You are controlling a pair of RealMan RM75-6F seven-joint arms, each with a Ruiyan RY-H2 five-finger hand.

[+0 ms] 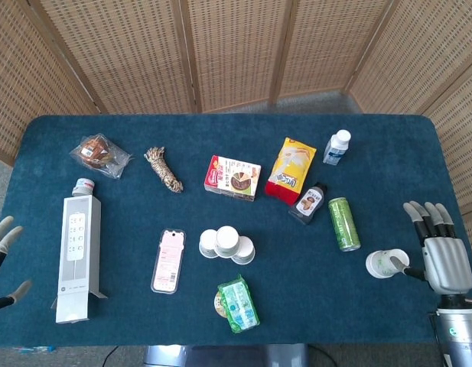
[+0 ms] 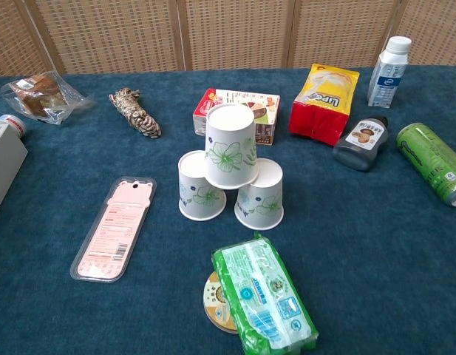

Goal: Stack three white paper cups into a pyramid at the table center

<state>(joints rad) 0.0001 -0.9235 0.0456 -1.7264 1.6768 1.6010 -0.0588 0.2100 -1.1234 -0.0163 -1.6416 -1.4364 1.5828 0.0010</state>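
Observation:
Three white paper cups with a green flower print stand as a pyramid at the table's middle. In the chest view two upturned base cups (image 2: 201, 194) (image 2: 260, 195) carry the top cup (image 2: 230, 148); from the head view the stack (image 1: 227, 244) is seen from above. Neither hand is near the stack. My right hand (image 1: 444, 256) hovers at the table's right front edge with its fingers spread and nothing in it. A fourth paper cup (image 1: 384, 264) sits just beside its thumb. My left hand (image 1: 1, 256) shows at the left edge, fingers apart and empty. The chest view shows neither hand.
A green wipes pack (image 2: 264, 299) lies just in front of the pyramid, a pink flat package (image 2: 114, 228) to its left, a snack box (image 2: 239, 111) behind. To the right lie a yellow bag (image 1: 291, 168), dark bottle (image 1: 307, 202), green can (image 1: 343, 223) and water bottle (image 1: 336, 146). A tall white box (image 1: 77, 256) lies front left.

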